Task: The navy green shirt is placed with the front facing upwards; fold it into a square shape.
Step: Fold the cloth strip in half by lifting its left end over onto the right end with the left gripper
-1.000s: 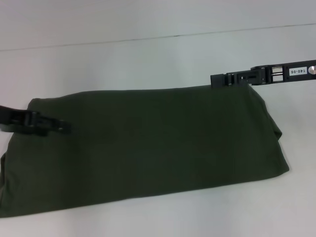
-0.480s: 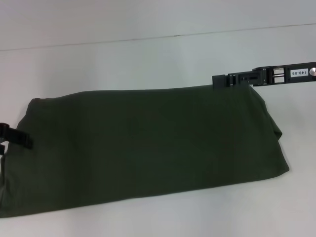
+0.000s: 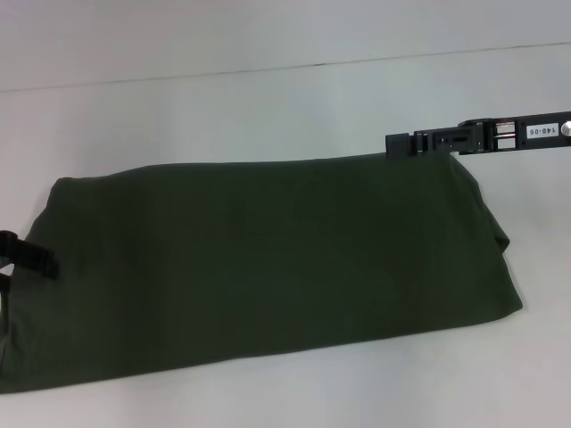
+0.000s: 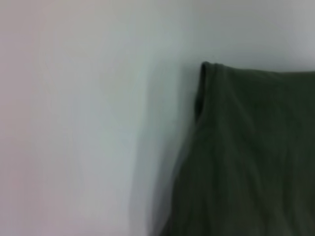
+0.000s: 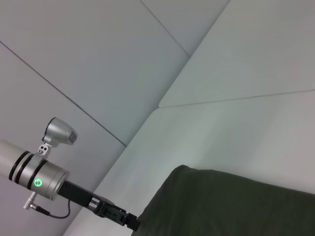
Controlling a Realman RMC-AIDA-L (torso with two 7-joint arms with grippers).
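Shirt (image 3: 268, 259), plain green side up, lay as a long folded band across the white table (image 3: 268, 107); over the last second the left claw (image 3: 27, 254) had moved over the cloth to its left edge, apparently done with that fold, while the right claw (image 3: 419, 143) stayed at the far right corner. The right claw gripped no fabric; whether the left claw did could not be told. Only the right wrist view showed the left arm's silver wrist (image 5: 37, 177).

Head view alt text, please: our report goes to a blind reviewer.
A navy green shirt, folded into a wide plain band, lies on a white table. The right gripper sits at its far right corner; the left gripper is at its left edge.
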